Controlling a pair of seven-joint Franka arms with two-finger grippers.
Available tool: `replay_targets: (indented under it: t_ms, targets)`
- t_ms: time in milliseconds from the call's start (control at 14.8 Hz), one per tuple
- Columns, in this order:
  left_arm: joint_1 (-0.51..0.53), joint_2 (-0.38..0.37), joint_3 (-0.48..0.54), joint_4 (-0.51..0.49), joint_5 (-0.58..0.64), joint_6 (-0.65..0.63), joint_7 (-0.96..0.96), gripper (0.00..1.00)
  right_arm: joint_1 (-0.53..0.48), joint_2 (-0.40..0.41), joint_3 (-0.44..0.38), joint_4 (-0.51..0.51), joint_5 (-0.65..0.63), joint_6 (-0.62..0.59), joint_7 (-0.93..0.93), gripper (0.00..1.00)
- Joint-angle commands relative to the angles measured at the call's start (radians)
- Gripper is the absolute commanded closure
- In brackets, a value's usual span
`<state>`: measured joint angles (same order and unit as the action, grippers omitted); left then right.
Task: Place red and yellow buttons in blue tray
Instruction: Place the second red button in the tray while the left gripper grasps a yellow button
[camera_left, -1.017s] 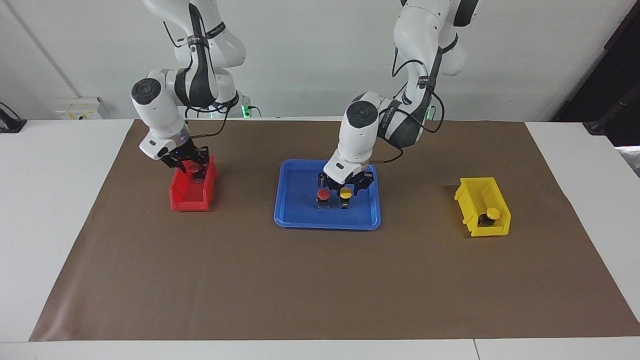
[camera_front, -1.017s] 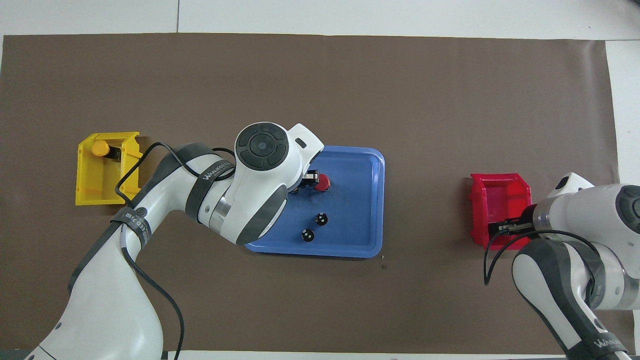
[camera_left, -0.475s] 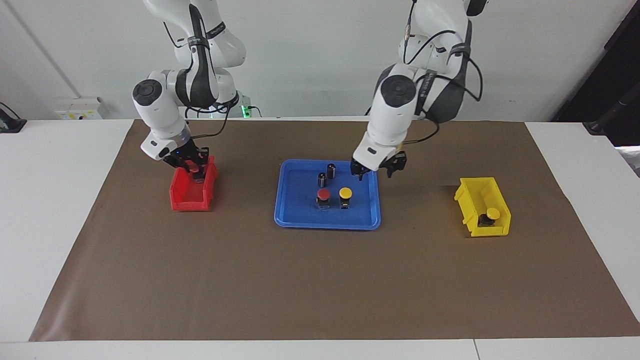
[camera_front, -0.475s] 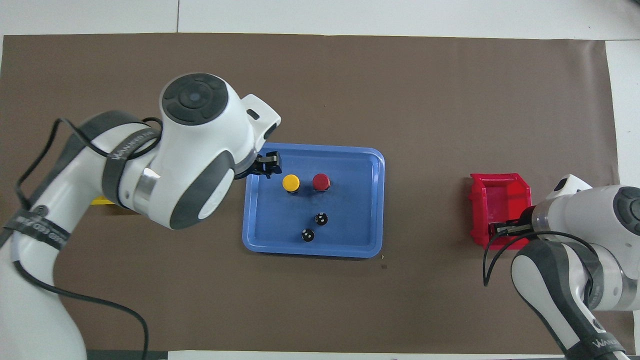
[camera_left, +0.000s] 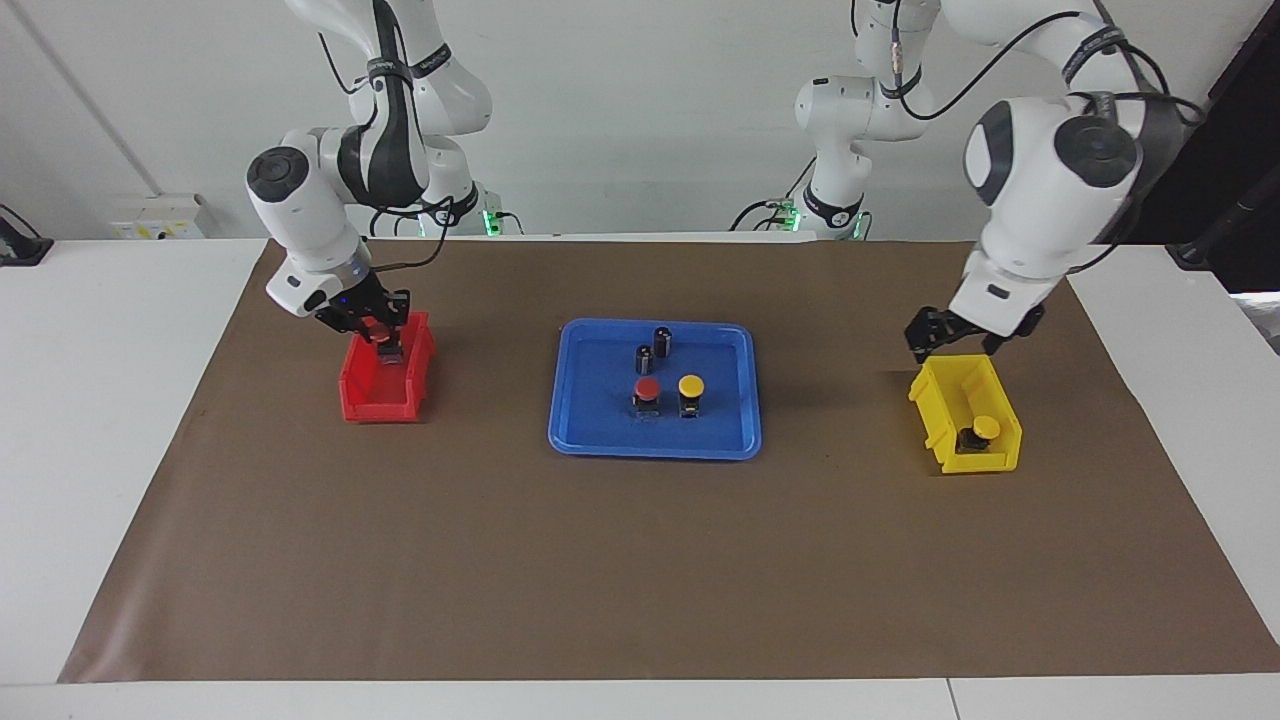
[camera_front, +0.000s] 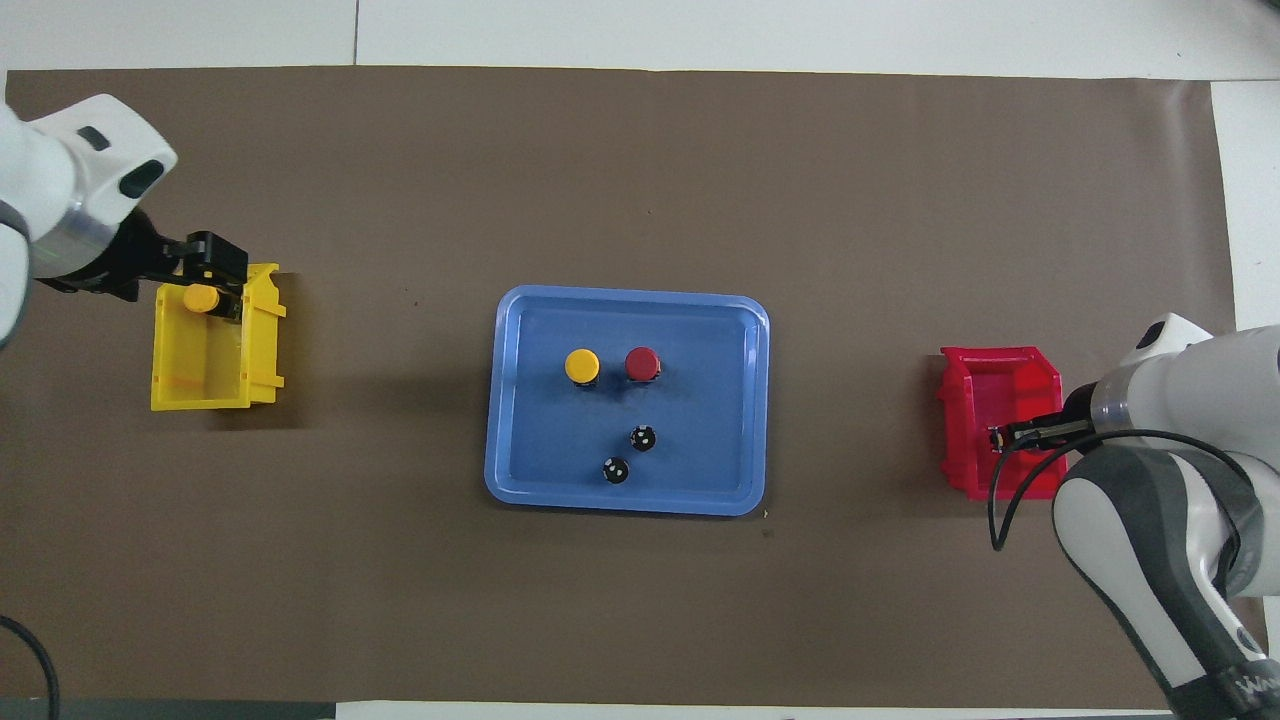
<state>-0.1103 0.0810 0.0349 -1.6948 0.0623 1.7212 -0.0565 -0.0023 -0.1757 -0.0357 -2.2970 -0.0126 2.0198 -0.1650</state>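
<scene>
We note the right gripper (camera_left: 385, 338) over the small red plastic bin (camera_left: 385, 395), clamped on a red-capped push-button (camera_left: 381, 331); the left gripper (camera_left: 950, 340), jaws spread and empty, over the small yellow plastic bin (camera_left: 965, 415).

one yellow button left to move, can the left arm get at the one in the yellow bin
Probably yes: the left gripper hangs open over the yellow bin, and the yellow button sits uncovered inside it.

My arms (camera_left: 1050, 170) wear glossy white plastic shells with dark matt joints. Under me lies a matt brown paper-like sheet (camera_left: 640, 580) on a smooth white table (camera_left: 110, 400). The blue tray (camera_left: 590, 425), red bin (camera_left: 380, 405) and yellow bin (camera_left: 940, 385) look like smooth, slightly shiny plastic. The button caps (camera_left: 691, 384) look glossy.
</scene>
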Motion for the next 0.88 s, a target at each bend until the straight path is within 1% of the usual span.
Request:
replay_targets:
  t_ms: [0,68,136,271,407,542,678,746,814]
  targets:
    - [0.085,-0.046,-0.012,-0.016,-0.041,-0.022,0.107,0.00,0.056,0.114,0.014,0.287,0.013,-0.195,0.036,0.79]
    - [0.095,-0.050,-0.010,-0.040,-0.041,0.015,0.113,0.00,0.100,0.157,0.014,0.380,0.014,-0.249,0.101,0.79]
    - [0.115,-0.061,-0.009,-0.086,-0.042,0.094,0.115,0.00,0.161,0.191,0.014,0.457,0.034,-0.272,0.184,0.79]
    - [0.135,-0.058,-0.009,-0.146,-0.041,0.210,0.125,0.00,0.255,0.260,0.014,0.575,0.118,-0.268,0.397,0.80]
    - [0.142,-0.024,-0.010,-0.192,-0.042,0.303,0.129,0.00,0.362,0.361,0.014,0.671,0.126,-0.227,0.558,0.80]
    - [0.138,0.002,-0.010,-0.241,-0.044,0.397,0.127,0.01,0.447,0.435,0.014,0.683,0.117,-0.118,0.665,0.80]
    - [0.130,0.035,-0.010,-0.255,-0.044,0.435,0.126,0.12,0.498,0.507,0.014,0.673,0.093,-0.028,0.687,0.80]
    - [0.129,0.042,-0.010,-0.261,-0.045,0.446,0.122,0.20,0.501,0.527,0.014,0.657,0.077,0.011,0.688,0.80]
    - [0.127,0.052,-0.012,-0.264,-0.047,0.459,0.121,0.24,0.508,0.538,0.014,0.647,0.069,0.023,0.688,0.80]
